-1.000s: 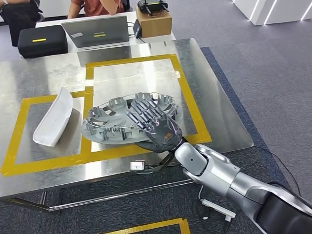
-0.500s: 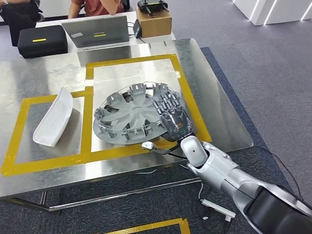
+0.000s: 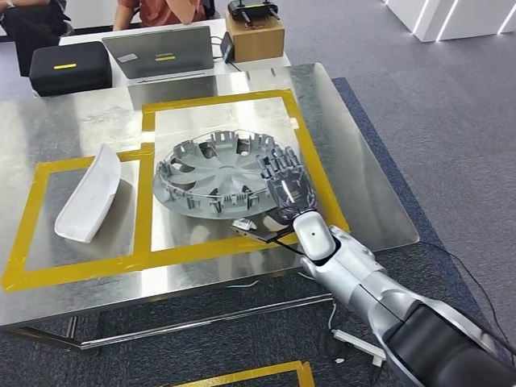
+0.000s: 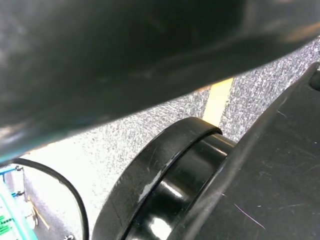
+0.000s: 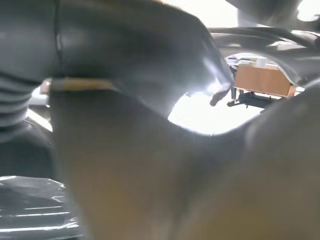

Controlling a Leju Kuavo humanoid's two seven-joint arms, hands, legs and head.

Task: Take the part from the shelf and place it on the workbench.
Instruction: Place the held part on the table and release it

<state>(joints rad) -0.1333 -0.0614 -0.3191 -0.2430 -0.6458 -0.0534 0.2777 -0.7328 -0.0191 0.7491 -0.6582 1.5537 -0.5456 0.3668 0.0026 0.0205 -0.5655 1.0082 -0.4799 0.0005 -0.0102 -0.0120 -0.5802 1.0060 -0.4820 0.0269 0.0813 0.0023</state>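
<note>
Still tilted now, the hubcap (image 3: 214, 179) is held above the yellow-taped area (image 3: 143, 211); right hand (image 3: 287, 190) grips its rim, so lower it flat before releasing.

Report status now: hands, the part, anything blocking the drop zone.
Right hand gripping the near-right rim of the grey wheel cover. Cover is held above the workbench, over the yellow-taped square. White curved panel sits apart in the next square, not blocking.

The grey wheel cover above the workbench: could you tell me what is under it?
The wheel cover is held above the steel workbench, over the yellow tape outline. The right hand covers its near right edge, hiding what is beneath there.
</note>
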